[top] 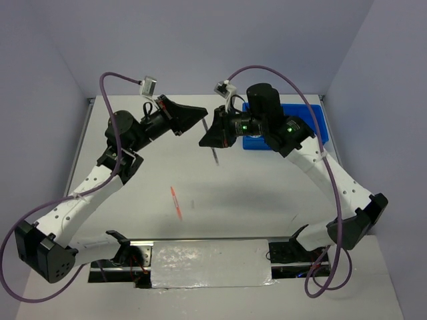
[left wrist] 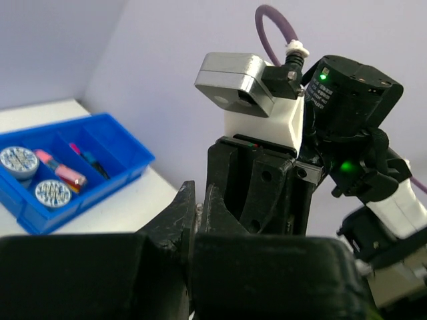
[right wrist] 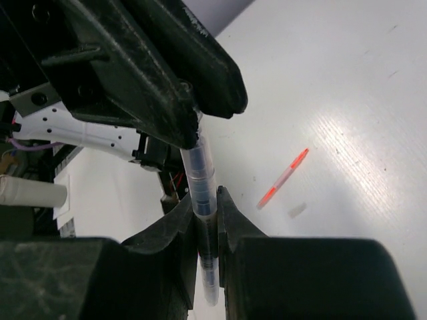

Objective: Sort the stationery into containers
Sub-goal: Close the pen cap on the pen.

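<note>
A grey see-through pen (right wrist: 200, 177) hangs upright above the table, held at two places. My right gripper (right wrist: 205, 215) is shut on its middle, and the tips of my left gripper (right wrist: 190, 130) clamp its upper end. In the left wrist view only a silvery bit of the pen (left wrist: 198, 208) shows between my shut left gripper (left wrist: 198, 217). From above, the left gripper (top: 201, 115) and the right gripper (top: 207, 139) meet at mid-table, with the pen's lower end (top: 215, 157) sticking out below. The blue tray (left wrist: 40, 217) holds two tape discs (left wrist: 18, 160), a pink cylinder (left wrist: 60, 171) and highlighters (left wrist: 93, 162).
An orange pen (top: 176, 203) lies on the white table in front of the arms and also shows as the orange pen (right wrist: 283, 179) in the right wrist view. The blue tray (top: 307, 117) sits at the back right, partly under the right arm (top: 287, 133).
</note>
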`<action>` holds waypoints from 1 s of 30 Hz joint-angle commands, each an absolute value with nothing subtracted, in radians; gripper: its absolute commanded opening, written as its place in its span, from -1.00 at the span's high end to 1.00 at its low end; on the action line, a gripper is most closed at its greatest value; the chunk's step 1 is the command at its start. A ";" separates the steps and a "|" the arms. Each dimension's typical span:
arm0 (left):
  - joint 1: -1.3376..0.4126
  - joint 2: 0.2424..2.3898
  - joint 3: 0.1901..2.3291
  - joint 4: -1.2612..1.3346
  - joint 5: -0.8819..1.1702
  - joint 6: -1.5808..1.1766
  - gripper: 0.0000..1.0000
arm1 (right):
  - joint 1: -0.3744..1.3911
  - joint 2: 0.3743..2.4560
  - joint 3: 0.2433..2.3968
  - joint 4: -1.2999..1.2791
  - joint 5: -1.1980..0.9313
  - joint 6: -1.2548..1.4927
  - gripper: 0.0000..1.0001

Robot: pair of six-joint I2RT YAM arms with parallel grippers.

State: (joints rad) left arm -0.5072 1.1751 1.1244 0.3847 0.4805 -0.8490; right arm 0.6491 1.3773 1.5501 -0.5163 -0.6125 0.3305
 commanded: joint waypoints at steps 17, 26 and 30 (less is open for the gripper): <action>-0.883 1.241 0.876 0.425 0.774 -0.957 1.00 | 0.485 1.611 2.127 -0.268 -0.578 0.298 1.00; -0.937 1.299 0.896 0.433 0.859 -0.939 1.00 | 0.400 1.634 2.180 -0.209 -0.580 0.373 1.00; -0.925 1.302 0.981 0.213 0.839 -0.789 1.00 | 0.403 1.608 2.097 -0.212 -0.643 0.361 1.00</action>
